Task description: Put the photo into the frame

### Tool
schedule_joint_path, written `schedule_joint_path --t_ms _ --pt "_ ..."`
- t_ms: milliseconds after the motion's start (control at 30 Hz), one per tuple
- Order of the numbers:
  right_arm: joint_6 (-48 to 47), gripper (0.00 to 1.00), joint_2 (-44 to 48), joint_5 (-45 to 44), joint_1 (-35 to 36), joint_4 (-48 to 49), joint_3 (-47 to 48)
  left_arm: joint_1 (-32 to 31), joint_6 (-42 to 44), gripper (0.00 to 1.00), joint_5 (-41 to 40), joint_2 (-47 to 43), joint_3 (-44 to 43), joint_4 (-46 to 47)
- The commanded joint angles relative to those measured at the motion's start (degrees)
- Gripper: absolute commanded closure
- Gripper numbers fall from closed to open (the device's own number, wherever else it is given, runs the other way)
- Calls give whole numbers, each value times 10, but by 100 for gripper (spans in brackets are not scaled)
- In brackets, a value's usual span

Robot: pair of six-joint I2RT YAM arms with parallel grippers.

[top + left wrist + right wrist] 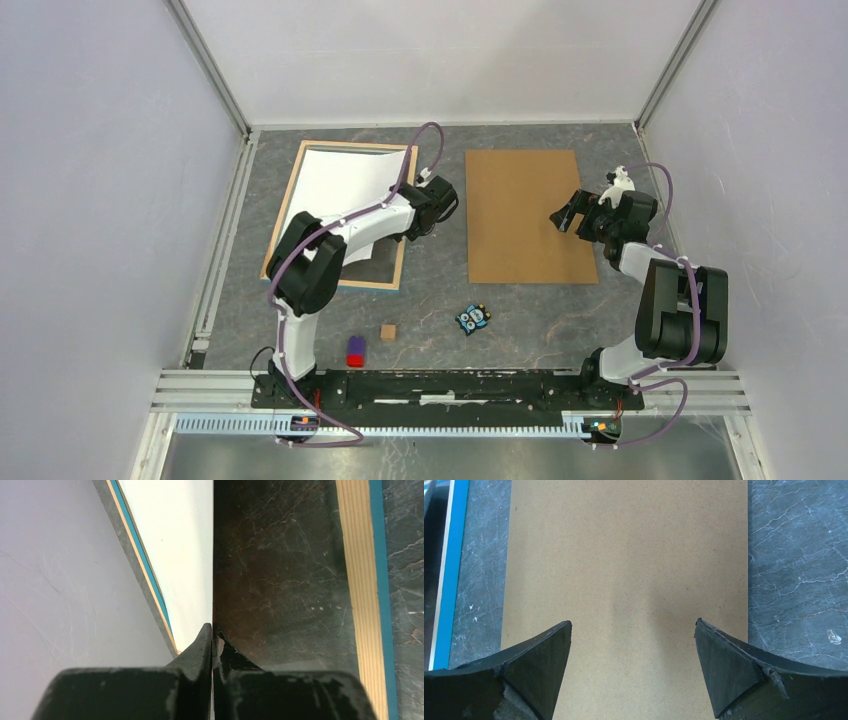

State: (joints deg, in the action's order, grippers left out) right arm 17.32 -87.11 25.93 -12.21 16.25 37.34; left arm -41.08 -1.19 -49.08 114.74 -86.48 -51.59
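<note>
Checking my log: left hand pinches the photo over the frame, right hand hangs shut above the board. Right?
No: the right hand hangs open above the board, as the right wrist view shows. The left hand does pinch the photo over the frame.

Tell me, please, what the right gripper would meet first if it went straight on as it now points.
Most likely the brown backing board, which fills the view between the open fingers of the right gripper; nothing shows in between, though depth is unclear.
</note>
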Motion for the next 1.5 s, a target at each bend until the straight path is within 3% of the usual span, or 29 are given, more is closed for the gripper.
schedule_joint_path --t_ms 0,533,900,967,1100,1267,1467 --pt "2 2 -5 8 1 27 0 4 46 98 -12 4 -14 30" --pt "3 2 -8 11 1 29 -1 10 73 98 18 41 -48 32" --pt "6 2 -11 14 1 32 -2 10 57 86 19 47 -59 12" --pt "5 2 -11 14 0 32 -2 10 50 81 9 51 -66 3" --pt "6 2 -10 15 1 33 -2 10 37 60 14 38 -67 -6" --pt "8 2 -12 17 1 35 -2 11 17 38 79 2 -58 -18" --pt "9 2 -12 21 0 40 -4 11 -33 27 120 -41 -55 -47"
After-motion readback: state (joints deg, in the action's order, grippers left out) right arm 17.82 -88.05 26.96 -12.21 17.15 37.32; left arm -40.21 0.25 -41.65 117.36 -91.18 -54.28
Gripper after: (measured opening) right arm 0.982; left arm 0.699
